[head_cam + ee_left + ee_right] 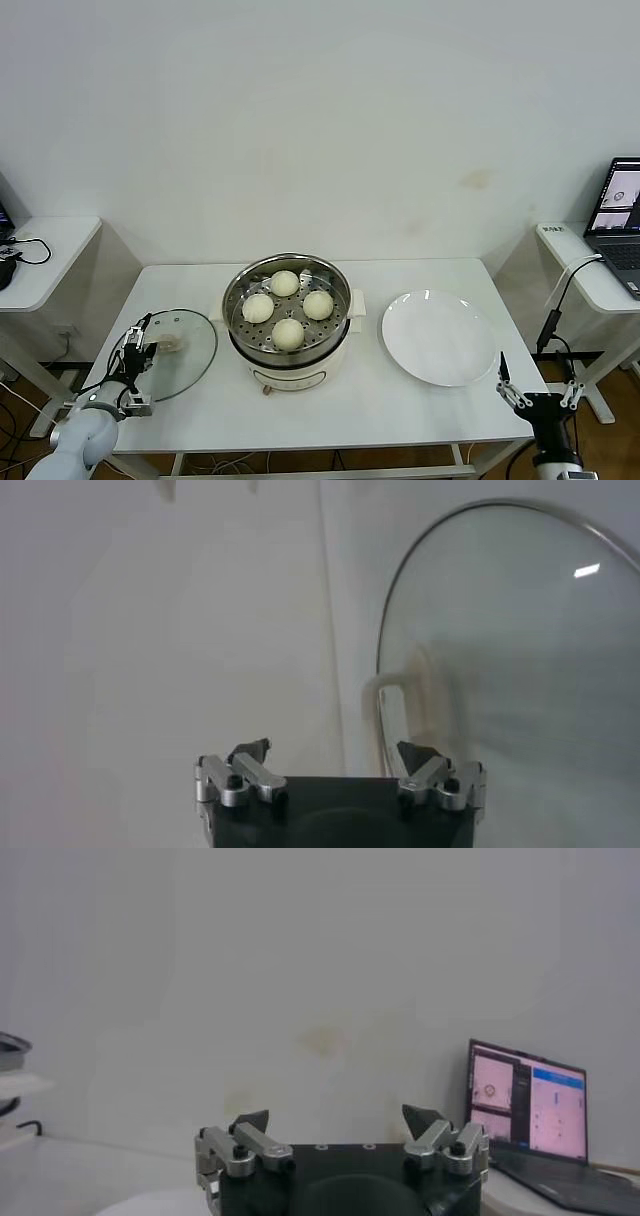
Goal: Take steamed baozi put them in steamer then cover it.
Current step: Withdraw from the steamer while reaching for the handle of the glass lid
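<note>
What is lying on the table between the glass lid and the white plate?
The head view shows the shiny steel steamer there, holding four cream-white baozi, between the clear glass lid and the flat white plate.

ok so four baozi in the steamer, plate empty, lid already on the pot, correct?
Not quite. The lid is not on the pot: the head view shows it lying flat on the table left of the steamer, by the left gripper. Four baozi in the steamer and the empty plate are right.
</note>
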Robot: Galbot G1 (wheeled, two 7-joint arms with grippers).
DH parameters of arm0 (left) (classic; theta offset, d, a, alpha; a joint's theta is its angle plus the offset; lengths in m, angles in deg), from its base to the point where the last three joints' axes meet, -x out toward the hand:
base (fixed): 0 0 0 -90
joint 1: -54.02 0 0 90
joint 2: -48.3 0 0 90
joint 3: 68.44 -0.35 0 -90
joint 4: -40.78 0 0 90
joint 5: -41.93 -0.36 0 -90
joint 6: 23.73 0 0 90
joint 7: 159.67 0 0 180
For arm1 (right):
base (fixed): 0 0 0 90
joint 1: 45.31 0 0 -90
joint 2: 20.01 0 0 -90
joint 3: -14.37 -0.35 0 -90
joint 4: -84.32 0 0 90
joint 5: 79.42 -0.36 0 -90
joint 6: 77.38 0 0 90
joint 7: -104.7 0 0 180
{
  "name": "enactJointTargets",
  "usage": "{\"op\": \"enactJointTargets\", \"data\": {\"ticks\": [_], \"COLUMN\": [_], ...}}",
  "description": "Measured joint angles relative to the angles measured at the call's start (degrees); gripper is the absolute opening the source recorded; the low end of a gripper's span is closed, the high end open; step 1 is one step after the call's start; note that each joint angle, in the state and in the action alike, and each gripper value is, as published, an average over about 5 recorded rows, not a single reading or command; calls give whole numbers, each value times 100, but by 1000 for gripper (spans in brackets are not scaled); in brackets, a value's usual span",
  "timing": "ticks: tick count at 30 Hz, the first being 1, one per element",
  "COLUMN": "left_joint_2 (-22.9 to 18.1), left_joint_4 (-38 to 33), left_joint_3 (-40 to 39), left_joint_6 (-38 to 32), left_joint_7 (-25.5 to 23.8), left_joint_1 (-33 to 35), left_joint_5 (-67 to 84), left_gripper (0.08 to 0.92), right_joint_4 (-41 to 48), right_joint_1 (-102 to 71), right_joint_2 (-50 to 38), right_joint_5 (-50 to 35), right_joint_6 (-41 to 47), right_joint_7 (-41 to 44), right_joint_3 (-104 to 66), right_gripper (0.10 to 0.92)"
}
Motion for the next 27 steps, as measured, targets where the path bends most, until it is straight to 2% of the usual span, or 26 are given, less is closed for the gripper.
{"op": "enactJointTargets", "data": {"ticks": [17, 20, 27], "left_joint_2": [-82, -82, -64], "left_joint_4": [600, 639, 686], "left_joint_3": [-251, -256, -205], "left_joint_6": [-38, -42, -55], "left_joint_7": [11, 8, -7], "left_joint_1": [-605, -629, -619], "left_joint_5": [18, 19, 21], "left_gripper": [811, 749, 541], "right_joint_4": [106, 113, 114], "right_joint_1": [8, 11, 11], "right_joint_2": [44, 50, 60], "right_joint_5": [102, 121, 147], "right_joint_6": [-32, -38, -42], "right_joint_7": [9, 10, 10], "right_joint_3": [75, 95, 120], "right_gripper": [823, 823, 823]}}
